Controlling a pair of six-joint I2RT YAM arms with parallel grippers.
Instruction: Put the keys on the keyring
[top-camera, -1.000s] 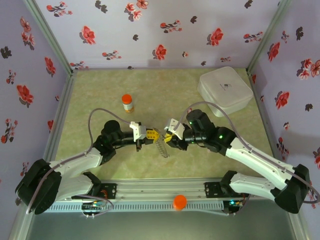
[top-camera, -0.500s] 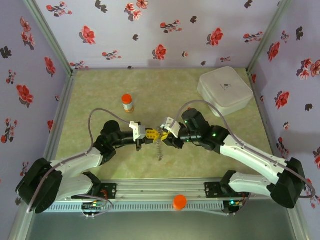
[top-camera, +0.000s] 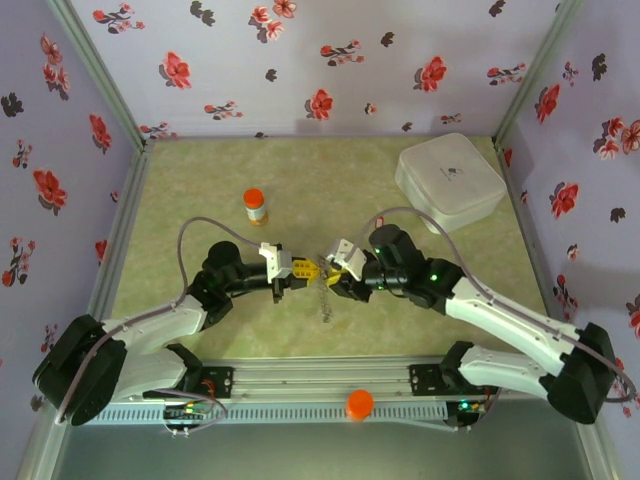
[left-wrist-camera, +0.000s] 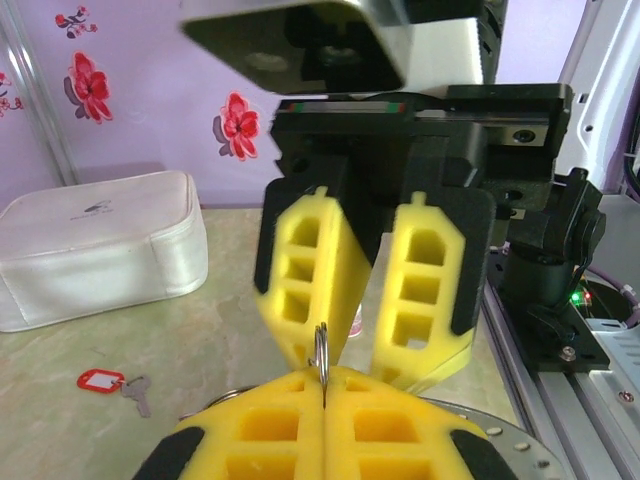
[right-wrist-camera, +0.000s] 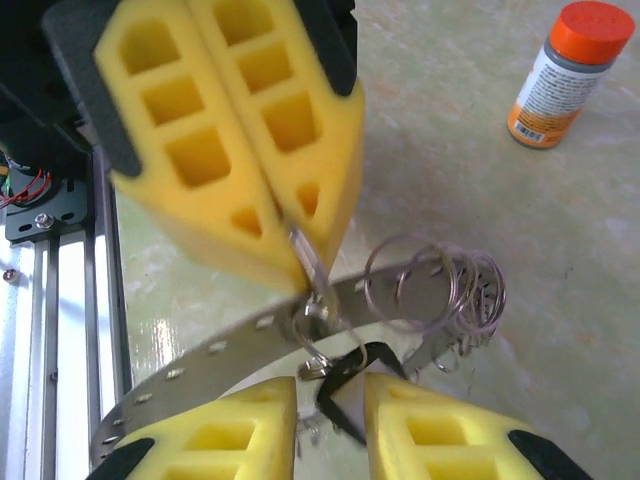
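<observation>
1. The step in hand looks like threading. The left gripper (left-wrist-camera: 322, 385) has its yellow foam fingers pressed together, clamped on a thin silvery wire loop (left-wrist-camera: 321, 345) that it holds upright over the middle of the table.
2. The large flat silvery metal keyring (right-wrist-camera: 190, 375) hangs just under that loop, between the two grippers, with a fan of silvery wire rings (right-wrist-camera: 435, 290) at its 2 o'clock.
3. The right gripper (left-wrist-camera: 368, 345) faces the left one from 3 o'clock with its fingers apart. A small dark tag (right-wrist-camera: 345, 392) sits in the gap (I cannot tell whether it is pinched or merely lying there).
4. The small silvery key with the red plastic tag (left-wrist-camera: 100, 381) lies loose on the green mat, at 8 o'clock in the left wrist view and well apart from the keyring, so it is not on yet.
5. The next move probably calls for a firm pinch on the dark tag. Its key's hole must then be fed onto the held loop without knocking the loop from the left fingers.
6. Against a second ago, the right arm has swung in toward the left arm and then eased back slightly. The hanging keyring now sits closer to vertical, and the left arm has not shifted.
</observation>
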